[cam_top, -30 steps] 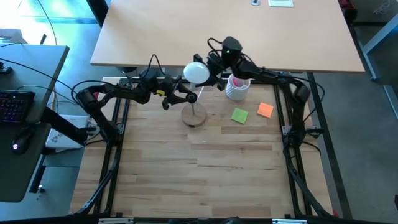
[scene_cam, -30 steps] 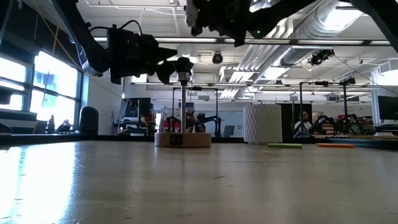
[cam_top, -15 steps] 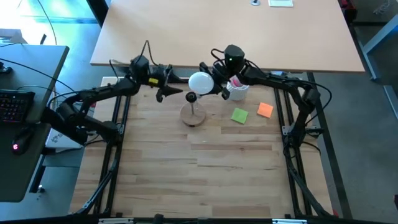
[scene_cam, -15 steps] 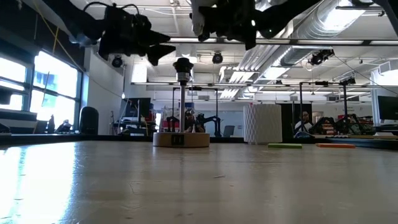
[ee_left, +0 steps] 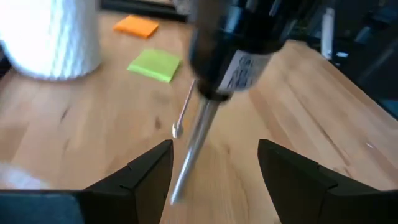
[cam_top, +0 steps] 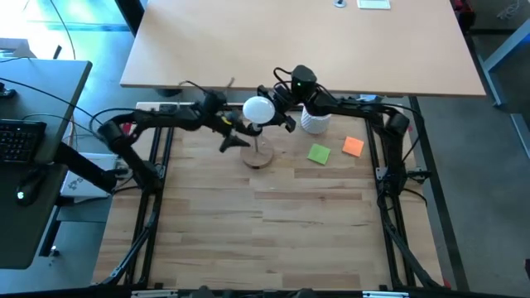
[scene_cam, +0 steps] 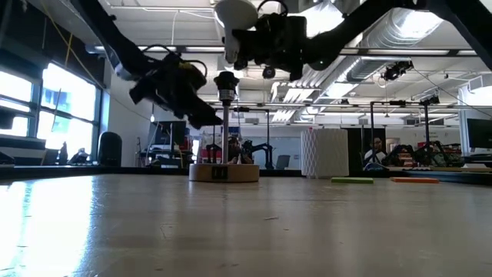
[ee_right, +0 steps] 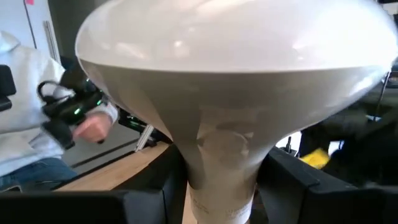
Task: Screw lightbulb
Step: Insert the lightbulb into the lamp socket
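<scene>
The white lightbulb (cam_top: 258,109) hangs above the black socket (scene_cam: 225,81), with my right gripper (cam_top: 280,117) shut on it. The socket tops a thin metal rod (scene_cam: 225,131) that stands on a round wooden base (cam_top: 258,158). My left gripper (ee_left: 214,168) is open and comes from the table's left. Its fingers stand on either side of the rod (ee_left: 194,146) just below the socket (ee_left: 249,37); I see no touch. My right gripper pinches the bulb's narrow neck (ee_right: 221,155) between its two fingers (ee_right: 152,186), just above the screw base. The fingers come in level from the table's right. The bulb is upright, globe (scene_cam: 236,11) up, lifted clear above the socket.
A white ribbed cup (cam_top: 315,121) stands just right of the socket stand. A green note (cam_top: 319,153) and an orange note (cam_top: 354,146) lie farther right. A light tabletop (cam_top: 331,50) lies beyond the far edge. A person's hand (ee_right: 87,124) shows in the room behind.
My right gripper has come down with the bulb and gone slightly toward the table's left, over the socket. My left gripper rose toward the far left, then dropped back to the rod below the socket, tipped more downward, still open.
</scene>
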You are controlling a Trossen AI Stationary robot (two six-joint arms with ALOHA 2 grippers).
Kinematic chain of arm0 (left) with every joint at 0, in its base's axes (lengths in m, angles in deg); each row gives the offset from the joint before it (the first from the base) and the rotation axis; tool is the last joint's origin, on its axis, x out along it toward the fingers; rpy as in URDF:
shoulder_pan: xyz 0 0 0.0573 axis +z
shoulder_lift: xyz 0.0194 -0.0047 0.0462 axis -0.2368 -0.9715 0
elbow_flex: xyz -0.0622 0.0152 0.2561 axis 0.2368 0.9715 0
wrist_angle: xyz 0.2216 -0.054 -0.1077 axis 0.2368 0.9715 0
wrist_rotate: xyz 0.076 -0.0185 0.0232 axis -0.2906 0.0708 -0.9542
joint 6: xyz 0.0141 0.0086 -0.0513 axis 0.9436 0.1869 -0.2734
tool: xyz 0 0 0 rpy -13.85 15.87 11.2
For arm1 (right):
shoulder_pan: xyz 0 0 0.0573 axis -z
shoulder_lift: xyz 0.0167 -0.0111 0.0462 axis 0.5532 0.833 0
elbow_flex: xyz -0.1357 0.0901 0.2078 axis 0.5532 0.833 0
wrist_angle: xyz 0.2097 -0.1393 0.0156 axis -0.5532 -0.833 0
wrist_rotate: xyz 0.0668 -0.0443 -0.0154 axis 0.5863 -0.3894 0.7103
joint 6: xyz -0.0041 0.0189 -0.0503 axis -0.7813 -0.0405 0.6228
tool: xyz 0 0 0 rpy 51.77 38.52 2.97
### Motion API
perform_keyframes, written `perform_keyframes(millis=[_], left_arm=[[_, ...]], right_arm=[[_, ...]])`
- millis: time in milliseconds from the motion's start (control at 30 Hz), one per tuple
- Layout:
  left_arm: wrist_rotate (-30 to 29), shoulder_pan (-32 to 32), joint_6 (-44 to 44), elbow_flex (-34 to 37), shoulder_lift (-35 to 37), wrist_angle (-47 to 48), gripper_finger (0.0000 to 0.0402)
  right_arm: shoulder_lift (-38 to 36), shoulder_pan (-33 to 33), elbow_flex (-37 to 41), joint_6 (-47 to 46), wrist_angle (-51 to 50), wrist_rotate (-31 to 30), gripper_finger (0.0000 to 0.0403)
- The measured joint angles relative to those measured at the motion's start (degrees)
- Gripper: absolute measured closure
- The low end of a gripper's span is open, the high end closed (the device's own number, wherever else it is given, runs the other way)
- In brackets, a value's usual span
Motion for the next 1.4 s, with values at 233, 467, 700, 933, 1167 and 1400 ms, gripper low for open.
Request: perform_keyframes(millis=[233,467,700,933,1167,1400], left_arm=[[0.10,-3.81,-5.99,-0.08,-7.75,-17.74,0.0172],[2.96,-4.00,-8.43,-0.10,-8.19,-22.46,0.0172],[3.65,-4.00,-11.44,-0.15,-8.15,-26.79,0.0175],[4.61,-4.02,-13.12,-0.15,-8.15,-27.90,0.0226],[3.10,-4.00,-11.89,-0.15,-8.15,-26.72,0.0315],[-1.73,-4.11,-13.35,-0.12,-8.13,-26.52,0.0346]], right_arm=[[1.50,0.46,-1.79,-1.55,-0.49,1.57,0.0249],[1.49,1.09,-1.79,1.44,-3.87,-0.24,0.0249],[2.23,0.61,-1.79,2.57,-4.29,-0.66,0.0249],[5.31,0.61,-1.89,2.14,-3.25,-0.50,0.0249],[5.84,0.68,-1.97,2.60,-3.25,0.65,0.0249],[5.81,0.49,-1.97,2.02,-5.70,-2.20,0.0249]])
